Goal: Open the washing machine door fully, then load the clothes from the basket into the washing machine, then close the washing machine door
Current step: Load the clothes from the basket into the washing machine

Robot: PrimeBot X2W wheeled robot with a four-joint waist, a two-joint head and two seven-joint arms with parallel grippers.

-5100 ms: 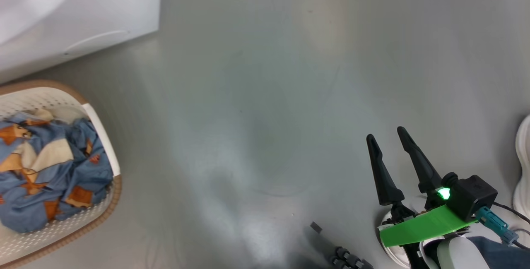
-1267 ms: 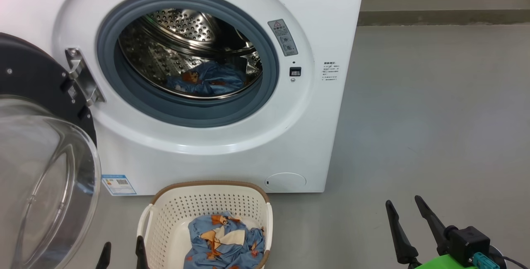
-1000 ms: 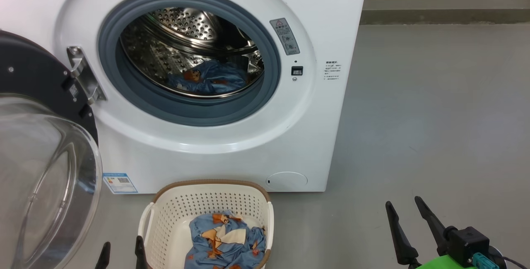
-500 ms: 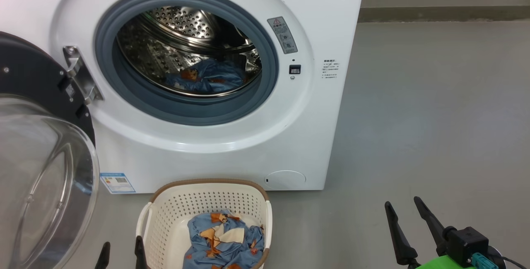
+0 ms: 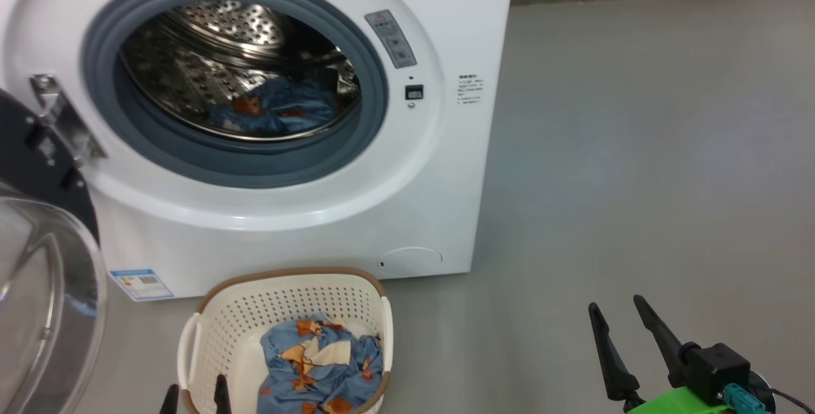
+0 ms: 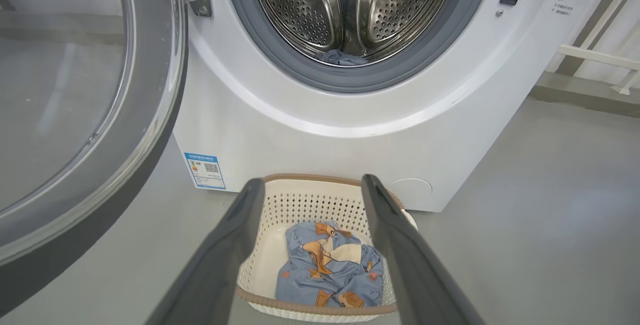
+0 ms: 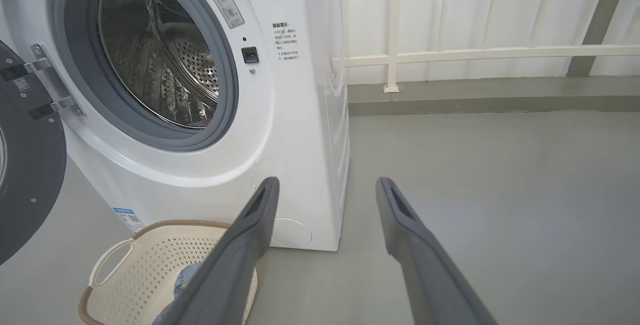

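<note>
The washing machine door (image 5: 48,286) stands swung out, walling the left side. The mouth of the washing machine (image 5: 446,178) is unblocked from the front, with some of the clothes (image 5: 274,108) lying low inside the drum. The basket (image 5: 286,290), open-topped, sits on the floor (image 5: 637,146) just before the machine. The left pincer (image 5: 195,385) is at the basket's near rim. Bare floor surrounds the right pincer (image 5: 616,304).
</note>
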